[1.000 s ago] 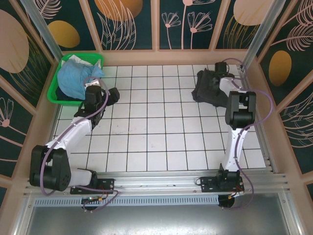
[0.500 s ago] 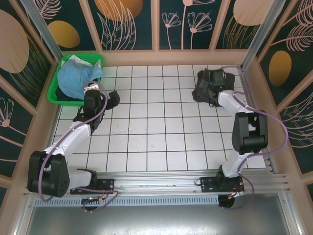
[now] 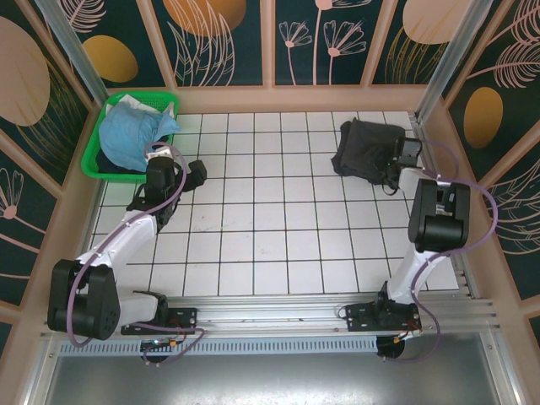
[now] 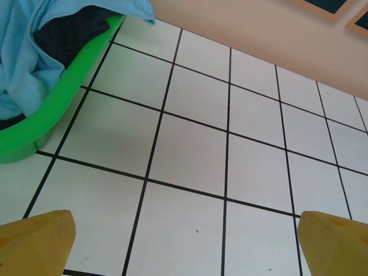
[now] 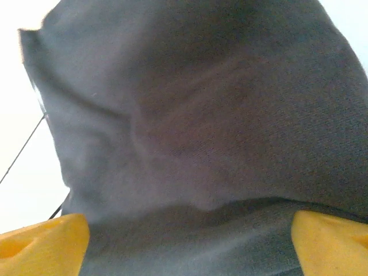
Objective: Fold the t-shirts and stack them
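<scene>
Left end effector (image 4: 185, 238) is open above the table (image 4: 190, 149), near the basket (image 4: 52, 115) holding the blue t-shirt (image 4: 23, 63). Right end effector (image 5: 190, 241) is spread wide over the dark t-shirt (image 5: 201, 115), perhaps touching it.

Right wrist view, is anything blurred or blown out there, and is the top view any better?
Right wrist view: the dark t-shirt is close and partly soft-focused, the table beside it blown out white. Top external view: evenly lit and sharp throughout.

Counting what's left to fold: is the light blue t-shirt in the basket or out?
In: the light blue t-shirt lies bunched inside the green basket, one corner over its rim.
</scene>
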